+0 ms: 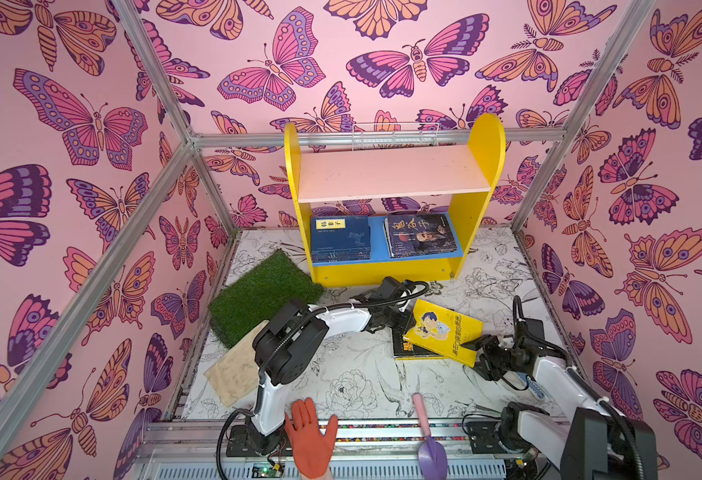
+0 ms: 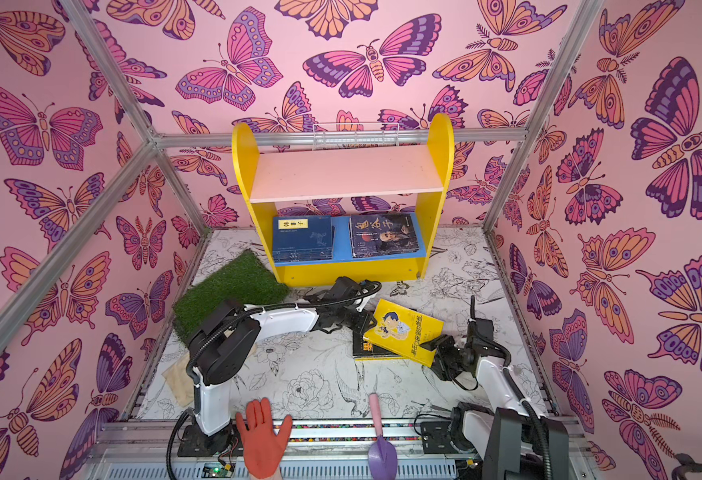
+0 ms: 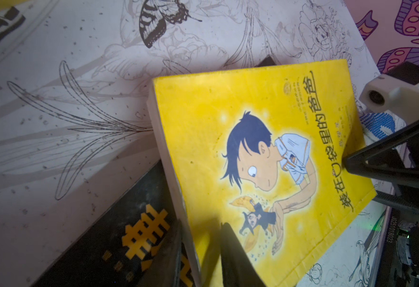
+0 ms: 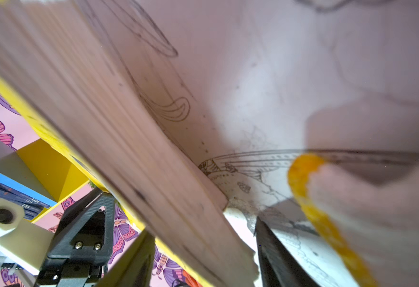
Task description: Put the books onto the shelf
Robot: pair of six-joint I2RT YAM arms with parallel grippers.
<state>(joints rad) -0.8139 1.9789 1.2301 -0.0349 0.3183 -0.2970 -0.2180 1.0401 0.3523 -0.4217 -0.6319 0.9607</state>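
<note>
Yellow cartoon book (image 1: 445,332) is not yet on the shelf (image 1: 482,166). It lies just in front of the shelf's base, tilted across a black book (image 3: 129,236) that lies flat on the worktop (image 1: 362,374). The shelf's blue lower board (image 1: 378,245) already carries a navy stack (image 1: 339,239) and a portrait-cover stack (image 1: 420,235).

Step in hand, as I judge it: a two-arm pickup of the yellow book.
- Left end effector (image 3: 201,223) is clenched on the book's side nearer the shelf, one finger on the cover and one at the page edge.
- Right end effector (image 1: 470,355) straddles the corner farther from the shelf. I cannot tell whether it pinches.

The next move likely calls for a level lift clear of the black book, then a slide onto a shelf board without catching a side panel.

Worktop: a white sheet with inked flowers and birds, speckled with grit. A grass mat (image 1: 262,291) sits beside the shelf's base. An orange glove (image 1: 310,436) and a purple trowel (image 1: 432,453) lie well in front of the shelf.

Room: pink butterfly-papered walls on an aluminium frame.
</note>
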